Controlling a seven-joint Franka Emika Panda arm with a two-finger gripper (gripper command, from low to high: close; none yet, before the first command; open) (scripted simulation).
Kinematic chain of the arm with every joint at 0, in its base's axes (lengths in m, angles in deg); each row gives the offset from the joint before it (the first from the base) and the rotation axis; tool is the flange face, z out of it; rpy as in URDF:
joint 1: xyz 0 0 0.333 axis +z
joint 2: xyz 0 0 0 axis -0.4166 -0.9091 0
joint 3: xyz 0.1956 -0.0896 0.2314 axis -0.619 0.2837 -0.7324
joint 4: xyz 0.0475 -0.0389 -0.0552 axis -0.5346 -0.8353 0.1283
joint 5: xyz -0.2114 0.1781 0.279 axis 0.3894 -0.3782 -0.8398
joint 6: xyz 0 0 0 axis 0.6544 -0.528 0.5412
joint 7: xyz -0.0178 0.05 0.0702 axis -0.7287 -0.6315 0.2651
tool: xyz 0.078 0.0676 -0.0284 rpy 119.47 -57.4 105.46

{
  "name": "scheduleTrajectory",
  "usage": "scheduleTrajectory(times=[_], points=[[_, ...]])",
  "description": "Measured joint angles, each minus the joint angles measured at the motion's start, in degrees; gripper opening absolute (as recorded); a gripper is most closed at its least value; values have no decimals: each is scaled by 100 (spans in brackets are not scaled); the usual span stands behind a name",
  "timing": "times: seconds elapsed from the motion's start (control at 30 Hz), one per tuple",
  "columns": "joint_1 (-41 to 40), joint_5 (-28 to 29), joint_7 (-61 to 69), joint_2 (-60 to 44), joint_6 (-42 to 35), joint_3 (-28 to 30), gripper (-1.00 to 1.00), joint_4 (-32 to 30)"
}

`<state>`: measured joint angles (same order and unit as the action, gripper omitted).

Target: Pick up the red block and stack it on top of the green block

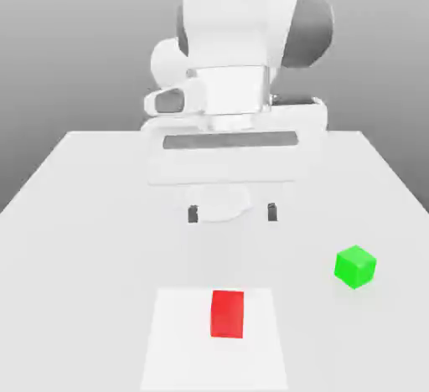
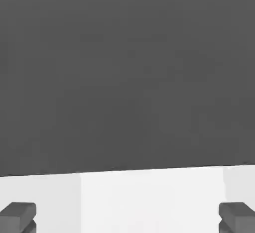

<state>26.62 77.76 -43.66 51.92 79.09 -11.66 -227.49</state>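
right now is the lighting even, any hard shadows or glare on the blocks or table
Exterior view: soft, even light; the red block and green block look flat and matte with no glare, each with one darker face; only a faint shadow on the table under the open gripper. Hand view: dark grey backdrop above the pale table, no glare, fingertips dark.

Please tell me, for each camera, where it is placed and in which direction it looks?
Exterior view: off the arm, facing the robot across the white table; it shows the arm, the open gripper, the red block and the green block.
Hand view: on the hand, looking past its fingertips over the table toward a grey background.
Shared: the gripper and the table.
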Motion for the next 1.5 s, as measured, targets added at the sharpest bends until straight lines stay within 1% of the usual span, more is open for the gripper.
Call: scheduleTrajectory(times=[0.13,0.33,0.37,0.6,0.8,0.9,1.0,1.2,1.3,1.43,1.47,1.5], points=[[-3,233,-276,-824,502,-27,0,-462],[53,352,-385,-2063,1517,45,0,-413],[55,355,-388,-2252,1678,47,-100,-388],[49,375,-405,-2289,1713,41,-100,-382],[27,324,-366,-1197,779,8,-100,-541],[587,125,-55,-820,502,-339,-100,-639],[1377,-72,323,-529,315,-683,-100,-739],[2603,-321,994,30,-23,-1452,-100,-944],[2714,-113,926,-309,327,-1623,-100,-960],[2694,574,452,-1116,1077,-1512,-100,-933],[2709,736,340,-1273,1220,-1461,100,-926],[2709,736,340,-1273,1220,-1461,100,-926]])
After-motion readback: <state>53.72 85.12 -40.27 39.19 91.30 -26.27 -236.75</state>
